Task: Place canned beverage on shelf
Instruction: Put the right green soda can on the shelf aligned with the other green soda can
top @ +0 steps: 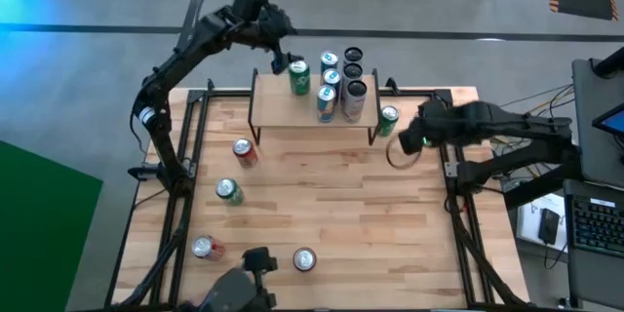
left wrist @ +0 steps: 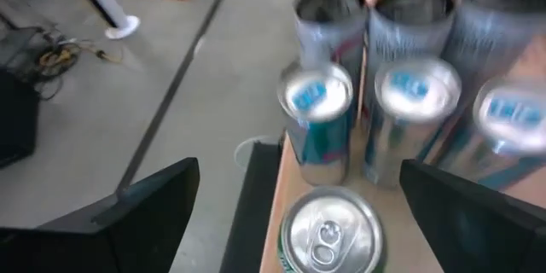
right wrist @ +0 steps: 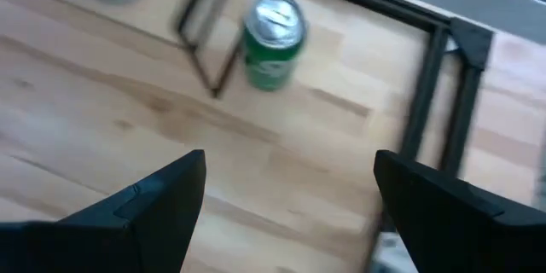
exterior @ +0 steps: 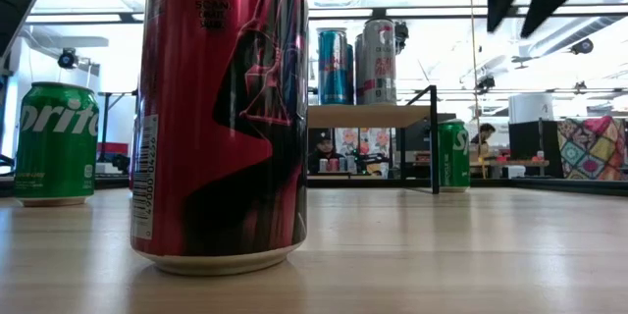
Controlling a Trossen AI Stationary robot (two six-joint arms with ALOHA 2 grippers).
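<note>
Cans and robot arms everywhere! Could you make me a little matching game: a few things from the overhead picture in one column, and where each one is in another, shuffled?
Things:
1. green can by the left gripper
2. green can near the right gripper
3. red can
4. black-topped cans

Places:
A. on the table, just off the shelf's right end
B. on the shelf, at its right end
C. on the shelf, left of the other cans
D. on the table, in front of the shelf's left end

Pairs: 1-C, 2-A, 3-D, 4-B
</note>
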